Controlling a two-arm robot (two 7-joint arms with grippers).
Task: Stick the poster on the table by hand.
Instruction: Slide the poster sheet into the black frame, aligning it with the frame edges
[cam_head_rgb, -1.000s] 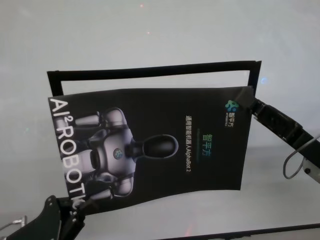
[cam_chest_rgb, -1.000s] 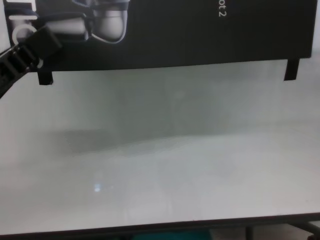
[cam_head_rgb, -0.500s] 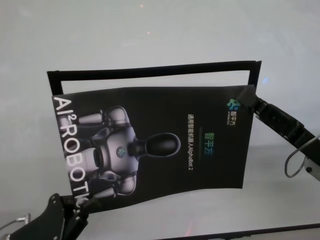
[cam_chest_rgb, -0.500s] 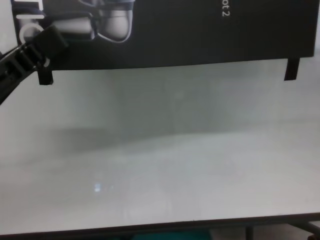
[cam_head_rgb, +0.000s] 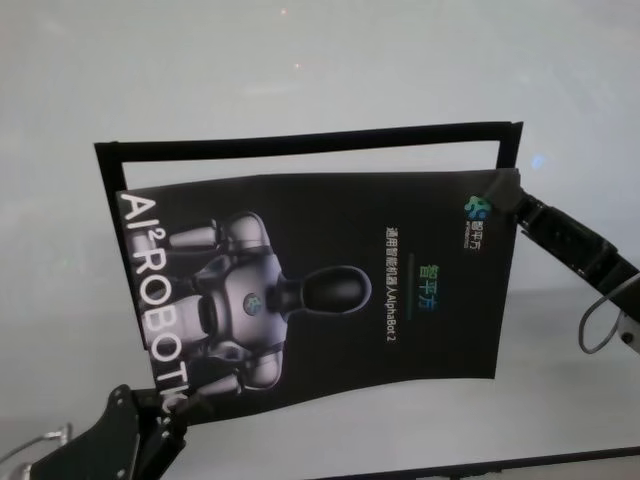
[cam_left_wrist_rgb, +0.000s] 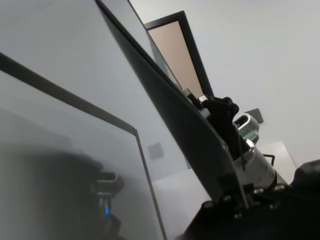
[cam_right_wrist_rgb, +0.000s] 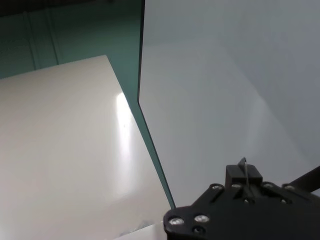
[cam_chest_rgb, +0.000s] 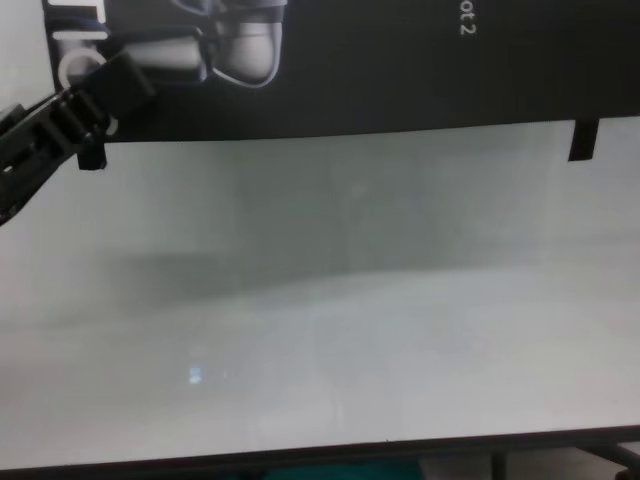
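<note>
The poster (cam_head_rgb: 320, 290), a black glossy sheet with a grey-white robot and white lettering, hangs slightly bowed over the white table (cam_head_rgb: 300, 70). My left gripper (cam_head_rgb: 165, 405) is shut on its near left corner, by the big white letters. My right gripper (cam_head_rgb: 510, 198) is shut on the far right corner beside the small logo. From the chest, the poster (cam_chest_rgb: 400, 70) fills the top, with the left gripper (cam_chest_rgb: 112, 88) on its corner. Seen from the left wrist, the poster (cam_left_wrist_rgb: 175, 115) is edge-on.
A thin black rectangular outline (cam_head_rgb: 300, 140) lies on the table behind and partly under the poster. Two short black strips (cam_chest_rgb: 583, 138) of it show below the poster's edge in the chest view. The table's dark near edge (cam_chest_rgb: 320, 455) runs across the bottom.
The poster has shifted a little to the right, carried by both grippers. The black outline on the table has stayed put.
</note>
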